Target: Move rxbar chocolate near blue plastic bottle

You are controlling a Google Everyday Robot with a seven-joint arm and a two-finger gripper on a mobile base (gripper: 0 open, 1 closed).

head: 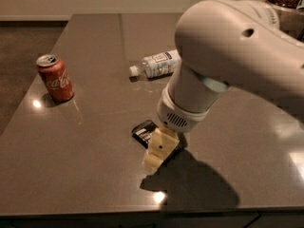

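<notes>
Gripper low over the near middle of the tabletop, right on top of the rxbar chocolate and hiding most of it. Brought down there, most likely, to take the bar before any carrying toward the bottle. Spread, pressed together or already pinching the wrapper: cannot tell, since the bulky white arm and the cream body of the gripper mask the contact.

Of the bar, only 1 end on show, poking out to the left of the gripper: flat, black, with a little pale lettering, lying slantwise against the tabletop. Thin and slick by the look of it, so probably prone to sliding instead of lifting if caught too high.

Blue plastic bottle on its side farther back, white cap pointing left, pale label facing up, well apart from the bar. Red Coca-Cola can upright far off to the left, out of the likely path. Task judged at the grasping step, with the move to the bottle not yet made.
</notes>
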